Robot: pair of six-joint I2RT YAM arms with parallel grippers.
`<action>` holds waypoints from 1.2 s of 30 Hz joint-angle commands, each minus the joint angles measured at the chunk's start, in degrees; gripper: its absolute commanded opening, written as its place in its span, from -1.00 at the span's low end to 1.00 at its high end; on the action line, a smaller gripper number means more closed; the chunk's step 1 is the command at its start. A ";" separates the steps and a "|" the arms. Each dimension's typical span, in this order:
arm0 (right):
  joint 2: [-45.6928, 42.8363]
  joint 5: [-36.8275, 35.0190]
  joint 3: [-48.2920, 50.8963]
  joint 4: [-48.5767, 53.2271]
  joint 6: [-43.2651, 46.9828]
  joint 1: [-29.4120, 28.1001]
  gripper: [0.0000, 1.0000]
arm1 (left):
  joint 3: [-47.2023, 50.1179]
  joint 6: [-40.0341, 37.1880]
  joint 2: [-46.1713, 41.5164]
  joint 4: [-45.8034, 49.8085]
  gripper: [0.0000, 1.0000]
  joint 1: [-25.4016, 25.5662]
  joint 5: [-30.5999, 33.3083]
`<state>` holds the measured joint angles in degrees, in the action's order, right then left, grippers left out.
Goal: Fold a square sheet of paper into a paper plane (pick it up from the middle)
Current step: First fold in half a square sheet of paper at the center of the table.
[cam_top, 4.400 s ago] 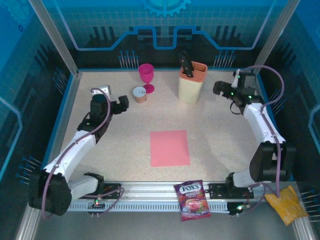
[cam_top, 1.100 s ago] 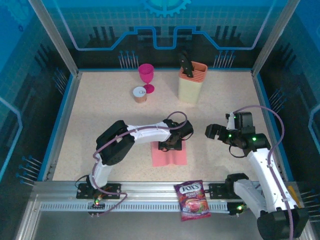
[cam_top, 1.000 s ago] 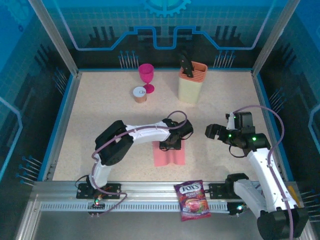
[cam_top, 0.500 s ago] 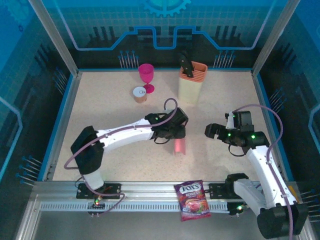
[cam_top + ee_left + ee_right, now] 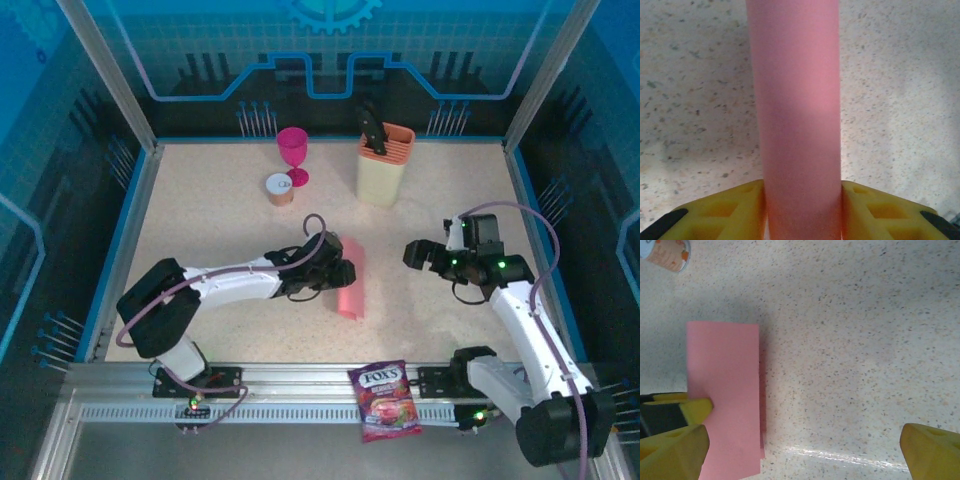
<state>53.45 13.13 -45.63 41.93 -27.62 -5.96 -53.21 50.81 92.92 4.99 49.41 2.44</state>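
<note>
The square sheet of paper (image 5: pixel 352 288) is salmon pink and doubled over into a narrow strip near the table's middle. My left gripper (image 5: pixel 338 275) is opening around the square sheet of paper at its bend. In the left wrist view the sheet (image 5: pixel 799 110) rises as a rounded fold between the two yellow fingers (image 5: pixel 730 210). My right gripper (image 5: pixel 420 254) hovers to the right of the sheet, open and holding nothing. In the right wrist view the folded sheet (image 5: pixel 727 385) lies at the left, beyond my right gripper (image 5: pixel 802 450).
A magenta goblet (image 5: pixel 293 150) and a small cup (image 5: pixel 279 188) stand at the back left. A beige knife block (image 5: pixel 385 165) stands at the back centre. A purple candy bag (image 5: pixel 385 400) lies on the front rail. Bare speckled table (image 5: pixel 200 230) surrounds the sheet.
The flat sheet was pinched at its middle by my left gripper and drawn up into a narrow doubled strip, shifting slightly back. The right gripper edged left and toward the front.
</note>
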 commanded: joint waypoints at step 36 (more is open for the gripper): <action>17.19 3.05 -0.73 -12.13 -9.28 -18.20 0.89 | 7.60 -8.25 -5.55 5.30 0.32 -6.60 2.44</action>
<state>69.82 16.56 -44.93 31.14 -35.20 -22.83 -46.04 43.46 88.79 7.62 43.33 2.98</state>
